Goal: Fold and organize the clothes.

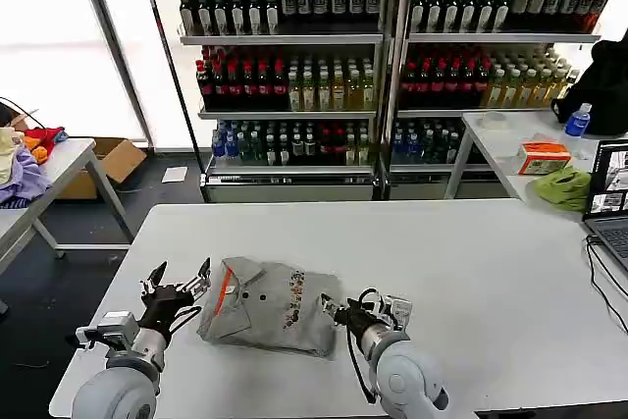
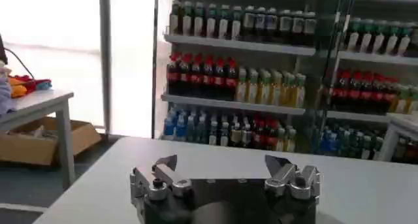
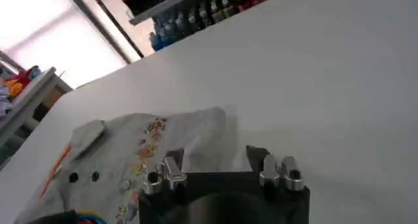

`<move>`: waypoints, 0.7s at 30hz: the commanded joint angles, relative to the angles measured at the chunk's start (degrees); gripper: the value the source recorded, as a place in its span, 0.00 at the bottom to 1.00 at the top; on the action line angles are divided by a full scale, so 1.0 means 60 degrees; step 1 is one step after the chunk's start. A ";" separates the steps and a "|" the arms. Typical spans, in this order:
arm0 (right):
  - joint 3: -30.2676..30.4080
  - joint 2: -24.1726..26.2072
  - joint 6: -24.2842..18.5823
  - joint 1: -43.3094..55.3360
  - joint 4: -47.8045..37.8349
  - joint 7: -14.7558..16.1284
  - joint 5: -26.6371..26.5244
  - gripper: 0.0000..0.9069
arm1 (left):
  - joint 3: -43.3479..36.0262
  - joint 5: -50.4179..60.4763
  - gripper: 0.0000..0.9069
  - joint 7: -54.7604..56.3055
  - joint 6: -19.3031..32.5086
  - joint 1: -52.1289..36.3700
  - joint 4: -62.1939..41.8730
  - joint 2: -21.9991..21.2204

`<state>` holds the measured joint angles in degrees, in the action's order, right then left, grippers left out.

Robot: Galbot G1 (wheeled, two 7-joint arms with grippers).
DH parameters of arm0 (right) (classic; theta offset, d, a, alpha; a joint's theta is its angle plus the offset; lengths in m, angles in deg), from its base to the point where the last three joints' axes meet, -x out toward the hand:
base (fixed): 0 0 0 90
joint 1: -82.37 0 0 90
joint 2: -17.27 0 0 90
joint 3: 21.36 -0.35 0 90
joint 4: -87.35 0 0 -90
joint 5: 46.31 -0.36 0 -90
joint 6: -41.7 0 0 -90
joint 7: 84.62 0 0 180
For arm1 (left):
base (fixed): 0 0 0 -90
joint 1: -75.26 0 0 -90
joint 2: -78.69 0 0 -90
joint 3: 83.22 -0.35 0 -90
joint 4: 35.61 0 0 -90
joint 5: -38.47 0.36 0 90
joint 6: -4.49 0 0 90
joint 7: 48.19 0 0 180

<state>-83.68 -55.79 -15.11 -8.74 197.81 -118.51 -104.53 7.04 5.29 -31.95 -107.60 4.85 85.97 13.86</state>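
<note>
Grey cotton T-shirt (image 1: 267,305), folded into a rough rectangle with a small multicoloured chest print and an orange strip inside the neck, lies on the white worktop (image 1: 471,282) near its front edge, left of centre. Two dark dots show on the fabric near the collar. Left tool (image 1: 178,284) hovers just left of the shirt, at its collar end, fingers spread wide and holding nothing; in the left wrist view the left tool (image 2: 223,168) has both fingertips well apart over bare worktop (image 2: 366,186). Right tool (image 1: 334,310) sits at the shirt's right edge, low over the worktop. Right wrist view: right tool (image 3: 213,159) parted, empty, with the shirt (image 3: 130,157) just beyond its fingertips.
</note>
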 commanded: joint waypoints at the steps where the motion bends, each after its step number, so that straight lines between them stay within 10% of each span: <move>1: 0.0583 -0.0319 0.0028 0.0237 -0.0481 -0.0073 0.0393 0.76 | 0.0228 0.0039 1.00 0.0019 -0.0035 0.0162 0.0091 -0.0138; 5: 0.0603 -0.0348 0.0028 0.0305 -0.0618 -0.0113 0.0451 0.62 | 0.0216 0.0022 1.00 0.0012 -0.0029 0.0138 0.0097 -0.0180; 8: 0.0604 -0.0384 0.0022 0.0323 -0.0676 -0.0079 0.0617 0.01 | 0.0212 0.0018 1.00 0.0019 -0.0032 0.0121 0.0111 -0.0186; 21: 0.0318 -0.0145 0.0006 0.0288 -0.0417 0.0191 0.1796 0.00 | 0.0291 -0.0017 1.00 0.0031 -0.0043 0.0062 0.0185 -0.0255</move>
<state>-81.29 -57.19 -15.00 -7.42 195.16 -117.95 -98.54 8.38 5.21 -31.77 -107.81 5.07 86.86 12.43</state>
